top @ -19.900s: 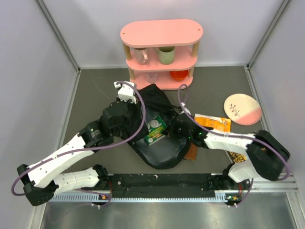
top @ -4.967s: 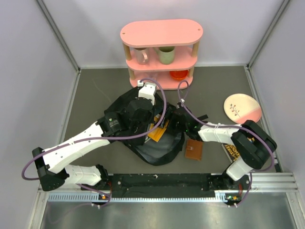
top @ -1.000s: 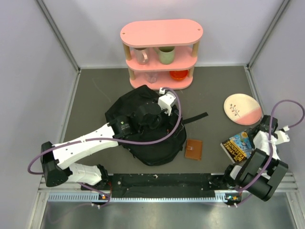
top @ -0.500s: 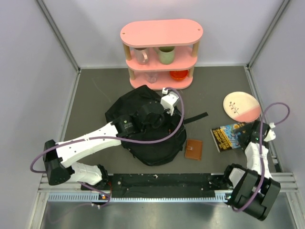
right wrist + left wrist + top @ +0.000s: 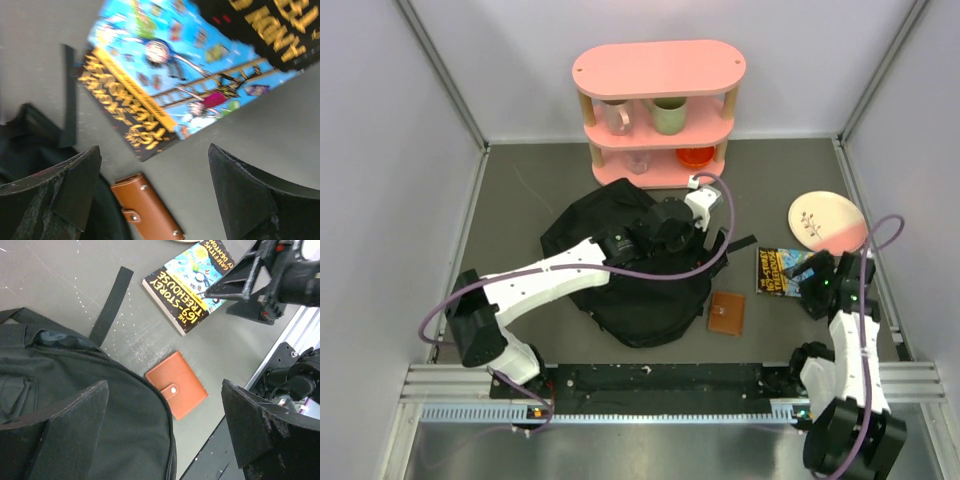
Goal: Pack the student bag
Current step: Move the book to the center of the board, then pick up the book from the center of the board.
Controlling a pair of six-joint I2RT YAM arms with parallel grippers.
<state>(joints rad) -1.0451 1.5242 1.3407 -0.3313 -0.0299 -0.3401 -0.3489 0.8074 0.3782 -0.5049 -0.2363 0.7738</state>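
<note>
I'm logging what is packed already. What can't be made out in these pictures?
Backpack contents: hidden by its black fabric in every view.
Book: cover blurred in the right wrist view, one corner cut off by the top edge.
Left gripper: in the top view its fingers are hard to tell from the black backpack.
Orange item on the shelf: top view, partly covered by the tier above.

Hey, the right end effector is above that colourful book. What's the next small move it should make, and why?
Probably lower the right end effector onto the book and close on one edge. It is open right over the book, which lies flat on the table, outside the student bag. The wallet is also unpacked.
</note>
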